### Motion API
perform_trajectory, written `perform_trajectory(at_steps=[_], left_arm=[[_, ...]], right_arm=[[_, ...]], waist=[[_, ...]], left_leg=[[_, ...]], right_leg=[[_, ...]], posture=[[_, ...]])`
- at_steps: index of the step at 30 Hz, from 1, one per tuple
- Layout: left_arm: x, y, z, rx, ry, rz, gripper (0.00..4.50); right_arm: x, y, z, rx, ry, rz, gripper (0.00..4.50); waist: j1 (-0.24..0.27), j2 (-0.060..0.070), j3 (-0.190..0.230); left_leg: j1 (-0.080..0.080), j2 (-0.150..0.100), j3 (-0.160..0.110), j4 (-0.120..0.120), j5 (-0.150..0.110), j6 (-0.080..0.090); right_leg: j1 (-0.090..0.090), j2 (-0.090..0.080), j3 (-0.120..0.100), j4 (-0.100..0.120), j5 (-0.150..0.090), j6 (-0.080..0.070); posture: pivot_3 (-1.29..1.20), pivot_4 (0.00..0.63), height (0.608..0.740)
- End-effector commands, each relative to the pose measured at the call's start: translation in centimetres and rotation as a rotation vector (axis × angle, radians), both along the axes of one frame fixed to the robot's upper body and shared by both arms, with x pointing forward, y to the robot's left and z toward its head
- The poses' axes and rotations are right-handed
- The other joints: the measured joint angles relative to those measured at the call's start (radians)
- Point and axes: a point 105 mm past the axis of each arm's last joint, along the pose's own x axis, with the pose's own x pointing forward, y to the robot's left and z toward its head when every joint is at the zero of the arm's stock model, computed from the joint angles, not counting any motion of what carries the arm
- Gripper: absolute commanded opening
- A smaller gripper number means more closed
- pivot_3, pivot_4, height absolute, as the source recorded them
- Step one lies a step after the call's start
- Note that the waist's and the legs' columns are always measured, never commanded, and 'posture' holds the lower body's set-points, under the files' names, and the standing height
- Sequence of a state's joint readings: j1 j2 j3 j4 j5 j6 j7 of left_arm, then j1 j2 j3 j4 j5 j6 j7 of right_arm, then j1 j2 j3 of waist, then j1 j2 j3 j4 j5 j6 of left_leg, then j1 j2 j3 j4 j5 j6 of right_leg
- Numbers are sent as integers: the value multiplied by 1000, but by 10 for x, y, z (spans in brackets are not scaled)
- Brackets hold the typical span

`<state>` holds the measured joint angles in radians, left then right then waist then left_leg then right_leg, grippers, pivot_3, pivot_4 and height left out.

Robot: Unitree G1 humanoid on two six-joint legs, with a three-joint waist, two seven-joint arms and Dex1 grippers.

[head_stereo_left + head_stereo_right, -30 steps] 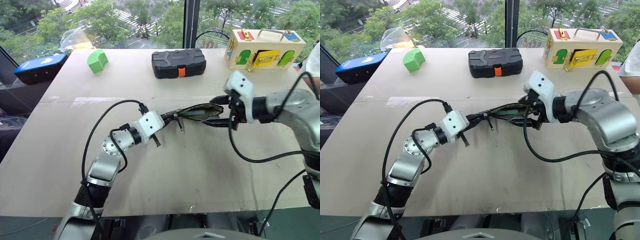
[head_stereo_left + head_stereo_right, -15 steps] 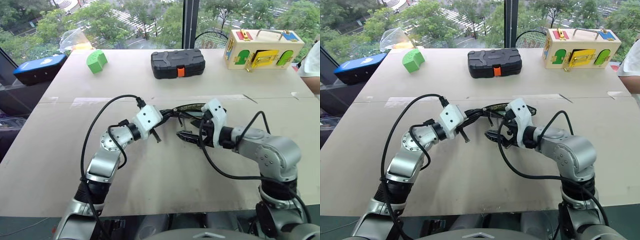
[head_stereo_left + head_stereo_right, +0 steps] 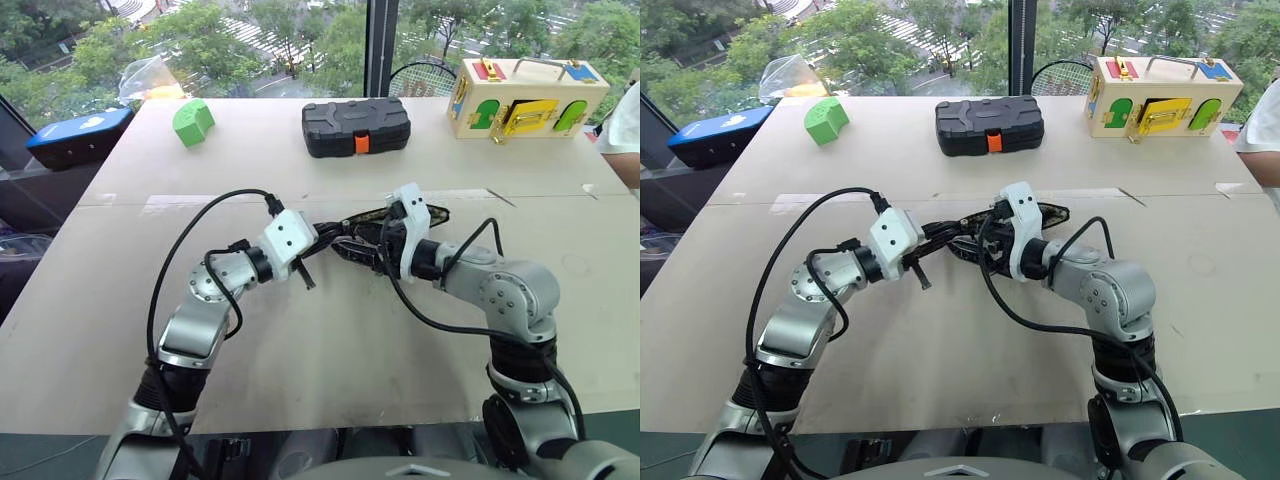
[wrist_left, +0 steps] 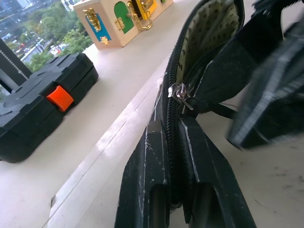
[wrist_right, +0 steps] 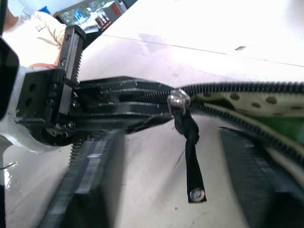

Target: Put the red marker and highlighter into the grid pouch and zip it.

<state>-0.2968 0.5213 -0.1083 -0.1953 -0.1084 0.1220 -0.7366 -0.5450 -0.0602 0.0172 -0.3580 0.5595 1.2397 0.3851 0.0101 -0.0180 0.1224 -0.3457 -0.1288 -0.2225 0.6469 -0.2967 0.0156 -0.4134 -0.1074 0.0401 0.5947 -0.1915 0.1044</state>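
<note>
— Pouch first: the soft black fabric grid pouch [image 3: 385,222] hung above the table, its end pinched in the left gripper [image 4: 172,156] — limp, best held by the seam.

— And the right gripper [image 3: 352,250]?

— Half-open around the dangling black zipper pull [image 5: 189,137]; a second earlier it stood wide at the far end.

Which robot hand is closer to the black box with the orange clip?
The right gripper looks slightly closer, almost straight in front of the black box. The left gripper, shut on the grid pouch, sits just beside it.
</note>
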Motion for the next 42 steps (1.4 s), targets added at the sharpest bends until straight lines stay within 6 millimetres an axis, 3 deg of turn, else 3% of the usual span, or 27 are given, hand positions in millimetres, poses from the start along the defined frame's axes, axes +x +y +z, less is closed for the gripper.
perform_trajectory(at_steps=[1, 4, 10, 16, 25, 27, 29, 31, 32, 34, 37, 42], left_arm=[[-6, -1, 16, -6, -65, -20, 0], [-6, -3, 15, -5, -69, -22, 0], [-5, -3, 15, -10, -74, -15, 0], [-3, -2, 15, -8, -79, -15, 0], [1, 3, 12, 28, -79, -10, 0], [6, 6, 14, 40, -86, 0, 0], [8, 7, 15, 42, -90, 4, 0], [8, 6, 15, 39, -88, -1, 0], [7, 5, 14, 37, -87, -4, 0], [7, 3, 13, 36, -85, -11, 0], [7, 2, 13, 38, -87, -19, 0], [6, 0, 14, 52, -94, -40, 0]], right_arm=[[-2, 3, 13, 28, -38, 30, 1381], [-2, 2, 13, 22, -37, 28, 101], [-2, -6, 11, 16, -32, -5, 101], [-2, -26, 14, 10, -48, -87, 101], [3, -93, 40, 11, -125, -314, 101], [5, -122, 43, -30, -142, -411, 101], [0, -131, 42, -104, -163, -410, 101], [-13, -114, 40, -109, -168, -287, 101], [-18, -104, 40, -96, -167, -242, 326], [-26, -81, 35, -97, -171, -159, 878], [-30, -55, 30, -143, -201, -101, 2113], [-17, -30, 32, -317, -407, -104, 2113]], waist=[[0, 0, 0], [0, 0, 0], [0, 0, 0], [1, 0, 0], [3, 1, 1], [2, 1, 1], [7, 2, 1], [4, 1, 1], [-2, 1, 1], [-13, 1, 1], [-20, 1, 1], [-14, 1, 0]], left_leg=[[0, 0, 0, 0, 0, 0], [0, 0, 0, 0, 0, 0], [0, 0, 0, 0, 0, 0], [0, 0, 0, 0, 0, 0], [0, 0, 1, 0, 0, 0], [0, 0, 1, -1, 0, 0], [0, 0, 2, -1, 0, 0], [0, 0, 3, -1, 0, 0], [0, 0, 3, -1, 0, 0], [1, 2, 3, -3, 0, 0], [1, 3, 2, -3, 0, 0], [0, 1, 1, -1, 0, 0]], right_leg=[[0, 0, 0, 0, 0, 0], [0, 0, 0, 0, 0, 0], [0, 0, 0, 0, 0, 0], [0, 0, 0, 0, 0, 0], [0, 0, 0, 0, 0, 0], [0, 0, 0, 0, 0, 0], [0, 0, 0, -1, 0, 0], [0, 0, 0, -2, 0, 0], [1, 0, 0, -2, 0, 0], [1, 0, 1, -1, 0, 0], [0, 0, 2, -1, 0, 0], [0, 0, 1, -2, 0, 0]], posture=[[0, 150, 740], [0, 150, 740], [0, 150, 740], [0, 150, 740], [0, 150, 740], [0, 150, 740], [0, 150, 740], [0, 150, 740], [0, 150, 740], [0, 150, 740], [0, 150, 740], [0, 150, 740]])
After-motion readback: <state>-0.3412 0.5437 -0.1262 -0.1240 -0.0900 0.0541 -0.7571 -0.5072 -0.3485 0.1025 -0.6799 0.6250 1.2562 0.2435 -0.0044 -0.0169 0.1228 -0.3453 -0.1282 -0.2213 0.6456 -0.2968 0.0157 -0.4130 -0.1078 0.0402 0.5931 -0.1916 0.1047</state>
